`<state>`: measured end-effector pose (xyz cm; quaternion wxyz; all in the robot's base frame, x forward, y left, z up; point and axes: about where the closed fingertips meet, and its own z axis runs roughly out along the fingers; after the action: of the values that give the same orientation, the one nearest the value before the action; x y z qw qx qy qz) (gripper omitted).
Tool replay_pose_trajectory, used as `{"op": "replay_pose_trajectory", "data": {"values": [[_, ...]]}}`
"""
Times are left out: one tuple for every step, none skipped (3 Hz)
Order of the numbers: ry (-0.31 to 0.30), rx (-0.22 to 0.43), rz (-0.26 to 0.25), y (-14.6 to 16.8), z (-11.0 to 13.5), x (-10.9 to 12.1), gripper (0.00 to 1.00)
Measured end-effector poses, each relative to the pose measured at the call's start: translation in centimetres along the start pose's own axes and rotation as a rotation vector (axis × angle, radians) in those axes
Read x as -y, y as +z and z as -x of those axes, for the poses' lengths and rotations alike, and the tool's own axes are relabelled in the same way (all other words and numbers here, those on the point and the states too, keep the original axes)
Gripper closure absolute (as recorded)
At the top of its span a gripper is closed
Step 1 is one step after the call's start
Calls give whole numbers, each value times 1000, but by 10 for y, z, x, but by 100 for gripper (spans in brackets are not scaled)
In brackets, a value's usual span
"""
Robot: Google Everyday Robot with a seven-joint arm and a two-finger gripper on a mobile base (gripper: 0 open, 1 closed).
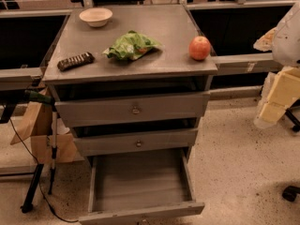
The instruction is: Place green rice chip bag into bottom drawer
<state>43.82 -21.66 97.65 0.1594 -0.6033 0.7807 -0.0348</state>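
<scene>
The green rice chip bag [131,46] lies crumpled in the middle of the grey cabinet top [164,20]. It is bright green with a small reddish mark on its right side. The bottom drawer [140,182] is pulled out wide open, and its tray is empty. The two upper drawers with small round knobs are only slightly open. My gripper [267,40] is at the right edge of the view, beside the cabinet and about level with its top, well to the right of the bag. The gripper's yellowish fingers hang below the arm's white part.
A red apple [200,48] stands on the cabinet top right of the bag. A dark wrapped bar [75,61] lies at the front left and a white bowl [95,17] at the back left. A brown cardboard box [40,125] and a stand's black legs are left of the cabinet.
</scene>
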Motion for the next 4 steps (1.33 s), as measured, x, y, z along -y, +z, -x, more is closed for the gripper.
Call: {"op": "replay_pose_trajectory", "data": {"values": [[0,0,0,0,0,0,0],[6,40,-35,1,14,16,0],[53,141,-80,10,58,58,0],[172,295,-89,21,126,108,0]]}}
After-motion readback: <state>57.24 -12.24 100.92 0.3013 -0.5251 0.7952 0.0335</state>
